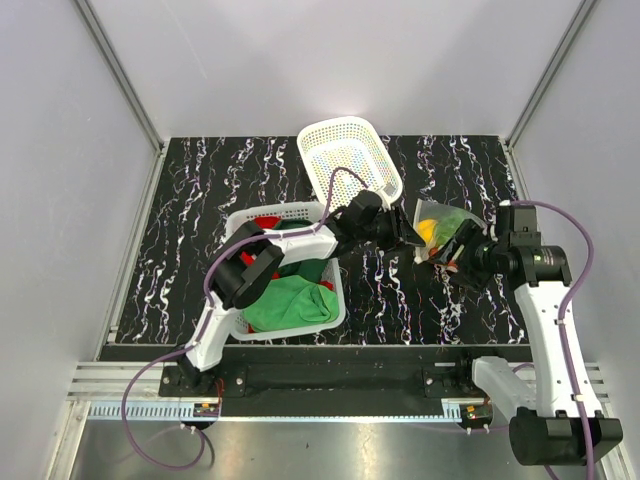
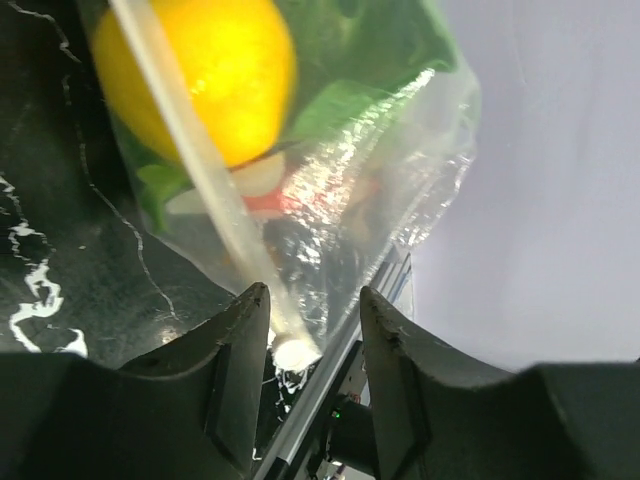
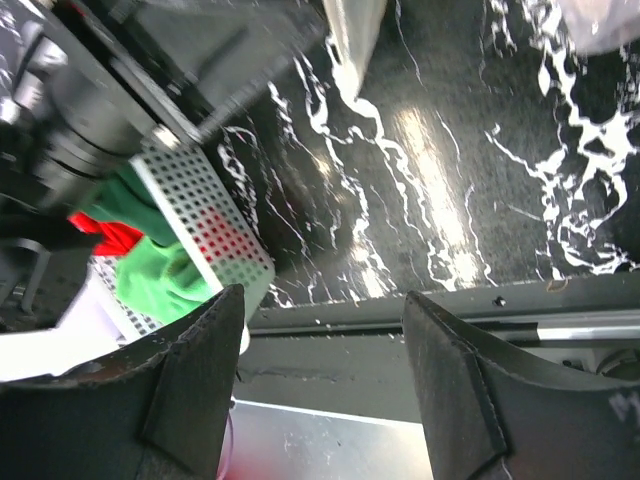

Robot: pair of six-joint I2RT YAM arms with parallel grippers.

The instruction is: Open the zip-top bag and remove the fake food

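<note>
Straddling the zip [image 2: 215, 200] of one bag [image 2: 390, 130], left gripper [image 2: 310, 298] narrow; right gripper [image 3: 322, 300] wide.
Two baskets [image 1: 345, 150], black marbled bench [image 1: 200, 250], grey walls [image 1: 320, 60].

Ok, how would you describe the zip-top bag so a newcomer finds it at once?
On the black marbled table, look just right of the empty white basket at the far side. The zip-top bag is there, the only see-through, crinkly thing, with a yellow ball and green leaves showing inside.

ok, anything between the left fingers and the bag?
Nothing visible. In the left wrist view the bag lies right ahead, and its zip strip ends in the gap between the left fingers.
</note>
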